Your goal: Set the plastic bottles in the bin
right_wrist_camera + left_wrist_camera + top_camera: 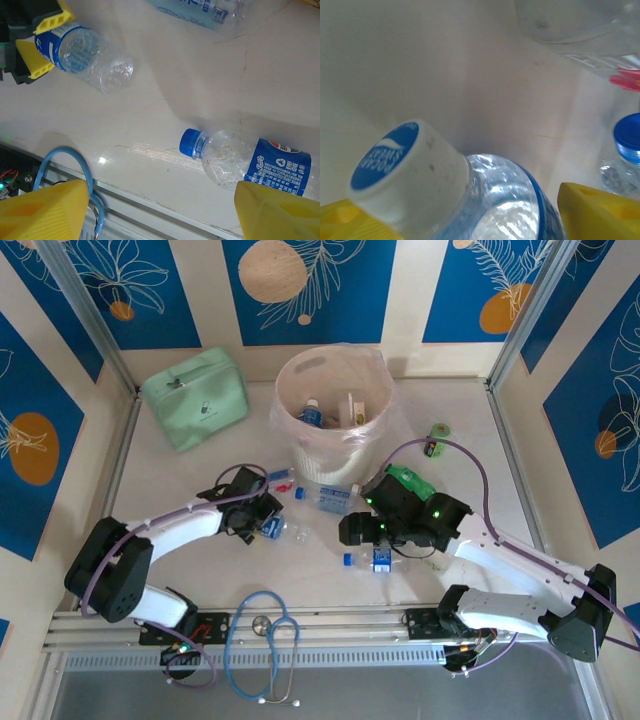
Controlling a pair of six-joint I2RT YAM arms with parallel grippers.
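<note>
A white-capped bottle (420, 175) lies on its side on the table (310, 585), left of centre and in front of the bin (318, 462). Its cap is toward the left arm's wrist and its clear base points right. The left tool (467, 216) is closing on it near the shoulder, with a yellow finger on each side of the blue label.

Further right, a blue-capped bottle (240, 160) also lies flat, its long axis across the table and its cap toward the left arm. The right tool (160, 210) hangs over it with its fingers (45, 210) spread wide. The label end lies well below one finger.

A third clear bottle (330, 499) lies just in front of the bin, and a green bottle (408, 479) lies beside the right arm. Other bottles (312, 415) rest inside the bin. A mint-green case (195, 397) sits at the back left, and a stethoscope (265, 640) lies by the near edge.
</note>
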